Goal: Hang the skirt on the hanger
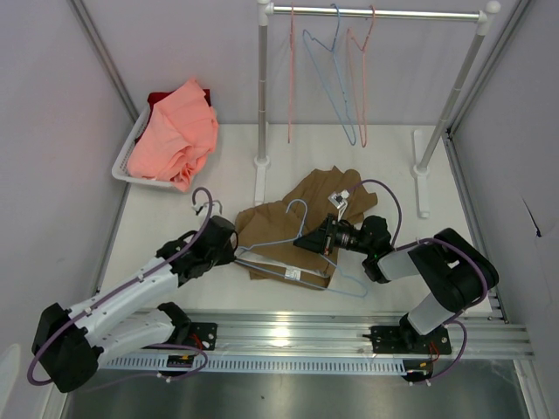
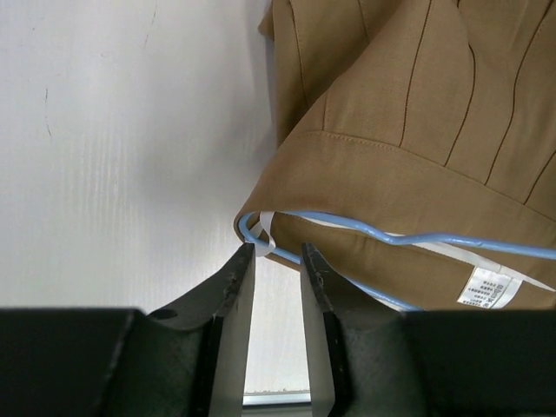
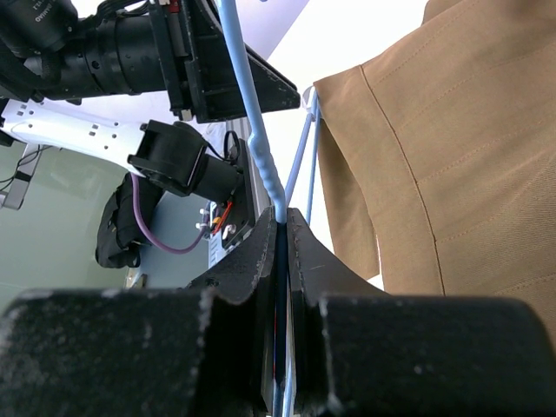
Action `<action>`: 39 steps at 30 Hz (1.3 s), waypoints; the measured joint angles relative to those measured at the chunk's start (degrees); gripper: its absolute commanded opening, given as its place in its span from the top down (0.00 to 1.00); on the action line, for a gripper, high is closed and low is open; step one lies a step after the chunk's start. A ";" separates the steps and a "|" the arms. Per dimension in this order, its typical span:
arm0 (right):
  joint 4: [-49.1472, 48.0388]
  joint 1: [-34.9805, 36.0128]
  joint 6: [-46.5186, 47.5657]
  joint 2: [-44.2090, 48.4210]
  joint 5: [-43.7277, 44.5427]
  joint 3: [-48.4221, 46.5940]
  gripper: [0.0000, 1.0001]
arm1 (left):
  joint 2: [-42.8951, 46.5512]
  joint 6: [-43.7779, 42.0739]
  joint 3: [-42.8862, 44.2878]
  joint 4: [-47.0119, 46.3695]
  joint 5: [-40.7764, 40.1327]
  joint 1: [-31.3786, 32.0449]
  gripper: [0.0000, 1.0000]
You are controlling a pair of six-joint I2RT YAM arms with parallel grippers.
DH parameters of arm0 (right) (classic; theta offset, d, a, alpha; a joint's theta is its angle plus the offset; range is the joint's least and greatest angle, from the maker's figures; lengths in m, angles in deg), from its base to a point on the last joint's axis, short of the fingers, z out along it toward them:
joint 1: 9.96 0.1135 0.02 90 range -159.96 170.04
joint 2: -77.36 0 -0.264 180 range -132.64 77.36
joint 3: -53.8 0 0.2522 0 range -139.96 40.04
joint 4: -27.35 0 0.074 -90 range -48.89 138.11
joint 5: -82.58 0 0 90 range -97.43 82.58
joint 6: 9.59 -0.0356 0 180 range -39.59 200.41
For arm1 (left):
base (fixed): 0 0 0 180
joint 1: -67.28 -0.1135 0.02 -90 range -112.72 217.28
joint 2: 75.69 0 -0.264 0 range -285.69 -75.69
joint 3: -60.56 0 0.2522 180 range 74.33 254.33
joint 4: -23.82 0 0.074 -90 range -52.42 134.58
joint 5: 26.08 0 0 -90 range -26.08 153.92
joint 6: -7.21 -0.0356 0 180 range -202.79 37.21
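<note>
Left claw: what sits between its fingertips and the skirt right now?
In the left wrist view, a white ribbon loop and the blue corner of the hanger lie between the open left claw and the skirt.

Left wrist view: the fingers point(image 2: 233, 282) of the left gripper point(image 2: 276, 254) stand apart, leaving a narrow clear slot. Just beyond their tips, the corner of the hanger point(image 2: 347, 222) and a white ribbon loop point(image 2: 266, 233) lie across the way. The skirt point(image 2: 417, 130) covers the room ahead and to the right of the fingers. To their left, bare counter point(image 2: 113, 148) gives free passage.

Right wrist view: the right gripper point(image 3: 282, 228) has its fingers pressed together on the hanger wire, with no slot left. The skirt lies to their right and the left arm point(image 3: 104, 43) beyond.

Top view: the rack post point(image 1: 262, 96) and basket point(image 1: 124, 157) stand well beyond both sets of fingers.
</note>
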State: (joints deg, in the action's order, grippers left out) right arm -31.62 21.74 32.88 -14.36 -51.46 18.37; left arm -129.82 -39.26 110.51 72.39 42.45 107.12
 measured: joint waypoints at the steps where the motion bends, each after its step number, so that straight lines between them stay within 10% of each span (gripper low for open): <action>1: 0.00 0.00 0.00 0.00 0.00 -0.02 1.00 | -0.33 0.00 0.00 -0.20 -0.13 0.00 0.73; 27: -0.07 0.46 -0.02 -0.66 0.00 -0.35 1.00 | -4.63 -0.46 -1.79 -3.32 -1.88 0.00 0.76; 39: -0.07 0.48 0.00 -0.66 0.00 -0.46 1.00 | -5.90 -0.83 -2.03 -4.74 -2.05 0.00 1.00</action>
State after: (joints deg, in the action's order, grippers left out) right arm -31.68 22.22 32.88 -15.02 -51.46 17.91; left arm -135.72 -40.09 108.48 67.65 40.39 107.12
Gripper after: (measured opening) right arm 0.077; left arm 0.015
